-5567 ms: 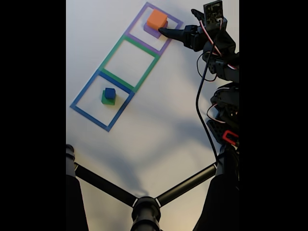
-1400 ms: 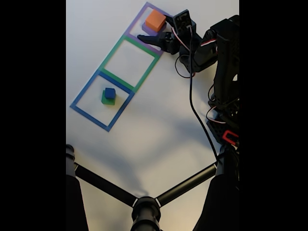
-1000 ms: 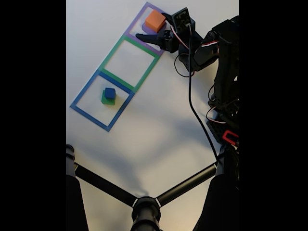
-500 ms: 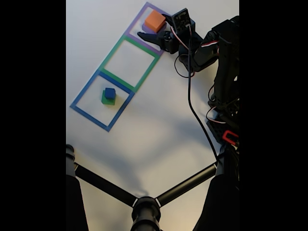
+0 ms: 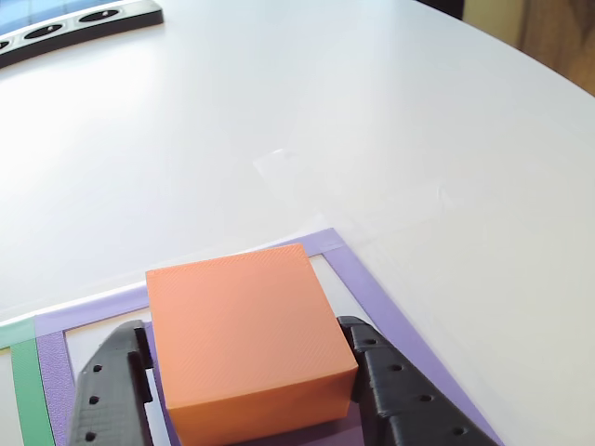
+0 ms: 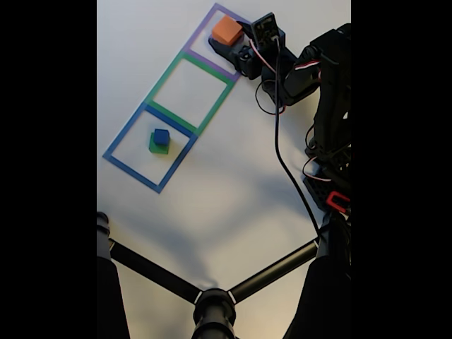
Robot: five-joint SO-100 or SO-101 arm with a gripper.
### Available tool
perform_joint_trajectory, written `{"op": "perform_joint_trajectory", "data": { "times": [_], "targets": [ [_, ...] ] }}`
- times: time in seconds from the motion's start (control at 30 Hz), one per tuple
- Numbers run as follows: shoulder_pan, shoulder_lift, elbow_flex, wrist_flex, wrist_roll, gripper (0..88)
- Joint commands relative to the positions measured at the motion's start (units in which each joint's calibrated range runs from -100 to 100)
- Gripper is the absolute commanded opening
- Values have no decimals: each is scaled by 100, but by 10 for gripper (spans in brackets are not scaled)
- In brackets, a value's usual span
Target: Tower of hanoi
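In the other view the gripper (image 5: 251,390) has one black finger (image 5: 112,390) left and one right of the orange cube (image 5: 246,339), pinching its sides. The cube sits in the purple square (image 6: 227,41) near the desk's (image 6: 233,191) far edge. Whatever lies under the cube is hidden.

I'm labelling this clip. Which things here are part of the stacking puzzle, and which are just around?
Job: orange block, purple block under it, blue block on green block, purple square, green square, blue square, tool.
Around: black stand, table.
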Motion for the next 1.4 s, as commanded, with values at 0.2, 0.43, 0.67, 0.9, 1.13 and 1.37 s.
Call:
{"op": "perform_joint_trajectory", "data": {
  "times": [0.2,0.43,0.67,0.9,1.13,1.37],
  "targets": [
    [-75,-334,5,11,0,134],
    [-91,-422,5,100,0,119],
    [-205,-1152,42,901,0,109],
    [-281,-2618,-4,2503,0,107],
    [-289,-4188,-712,5094,0,106],
    [-403,-5374,-2330,8428,0,105]
  ]
}}
